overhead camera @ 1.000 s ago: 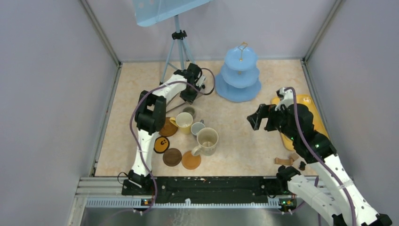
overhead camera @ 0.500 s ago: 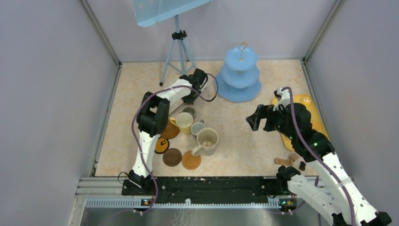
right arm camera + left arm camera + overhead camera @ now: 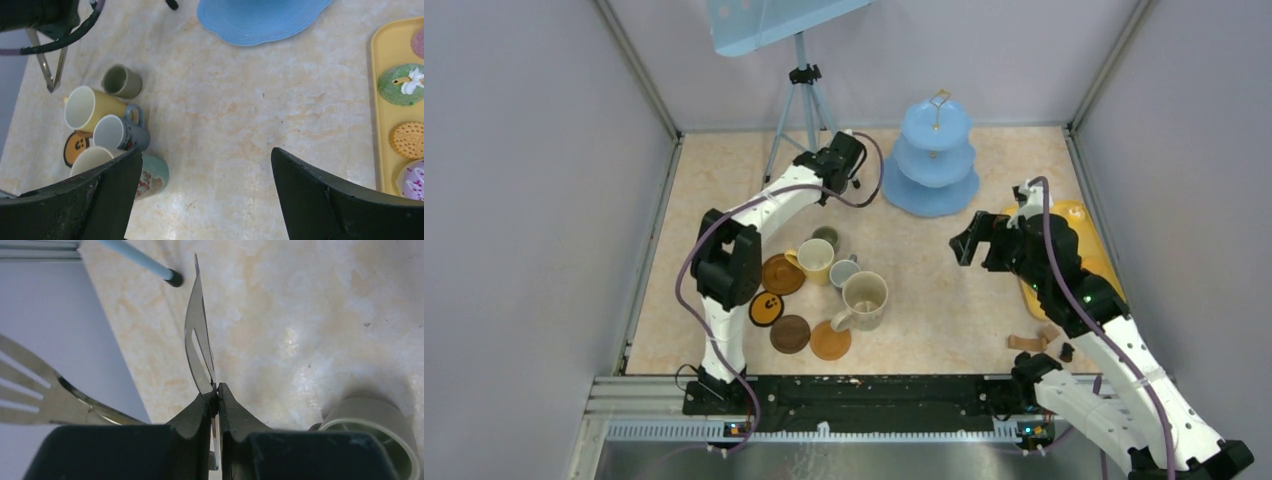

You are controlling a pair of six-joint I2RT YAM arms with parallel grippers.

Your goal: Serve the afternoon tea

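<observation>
We see the left fingers (image 3: 197, 416), arm (image 3: 764, 205) stretched far, pinching thin metal tongs (image 3: 198, 340); the right fingers (image 3: 325, 200) splay wide above the marbled counter (image 3: 225, 115).

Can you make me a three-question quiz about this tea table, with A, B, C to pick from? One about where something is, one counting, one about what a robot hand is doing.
1. How many mugs stand on the table? A two; B four; C six.
2. Where are the toy cakes? A inside the mugs; B on top of the mugs; C on the yellow tray.
3. What is the left gripper doing? A shut on the tongs; B shut on a mug; C wide open.
Answers: 1 B, one yellow, one cream and two grey show; 2 C, they lie on it; 3 A, its fingers pinch the metal blade.
</observation>
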